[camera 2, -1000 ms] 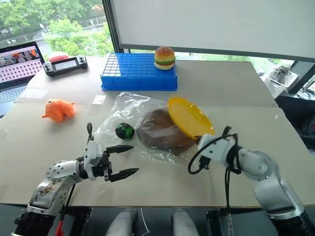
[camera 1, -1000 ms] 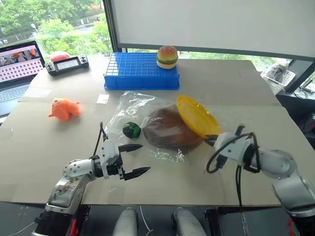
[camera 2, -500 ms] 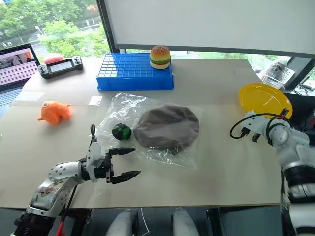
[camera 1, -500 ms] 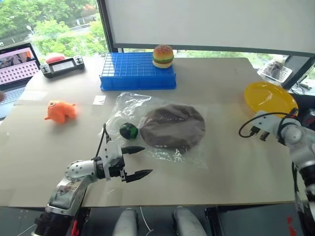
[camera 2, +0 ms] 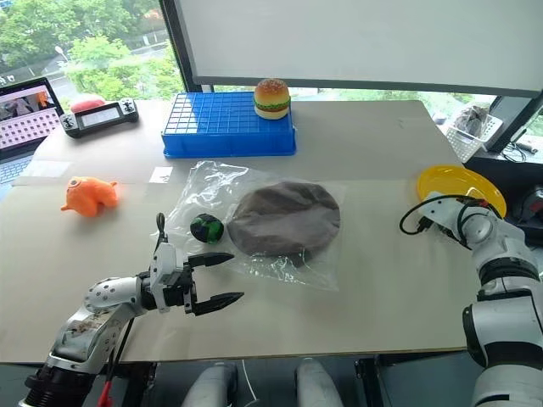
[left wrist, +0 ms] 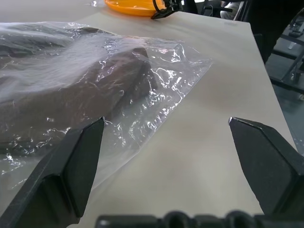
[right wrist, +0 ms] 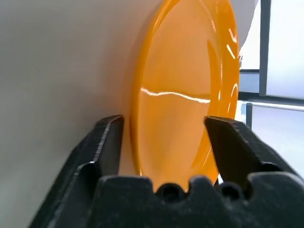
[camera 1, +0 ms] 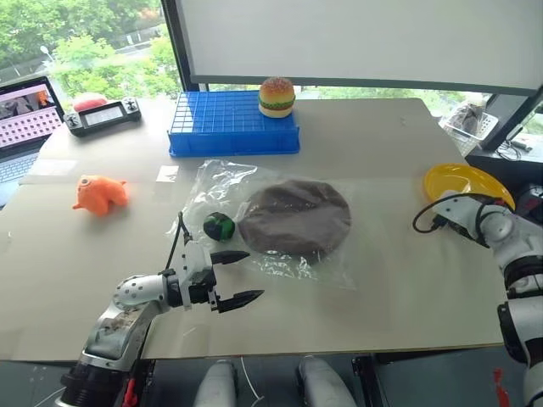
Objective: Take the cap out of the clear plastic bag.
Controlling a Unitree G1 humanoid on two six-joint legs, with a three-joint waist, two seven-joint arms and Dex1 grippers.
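The left gripper stands wide open and holds nothing; its two black fingers are spread apart above the bare table, pointing to the right. It hovers just near of the clear plastic bag, close to the bag's near edge but not touching it. In the left wrist view the bag's crinkled corner lies between and beyond the spread fingers, with open table under the gap. The left forearm reaches in from the near left, roughly level.

The right gripper is also spread, its fingers standing on either side of the yellow plate. The plate lies at the far right edge of the table, partly over the edge. Whether either finger touches the plate cannot be told. The right arm is stretched out to the right, well apart from the bag, with a black cable looping at its wrist.

The cap lies flat inside the bag at the middle of the table, its dark brown dome covered by the plastic. A small green-and-black ball sits just left of the cap, also within the bag. Farther off are a blue crate with a toy burger at its right end, and an orange toy at the left.
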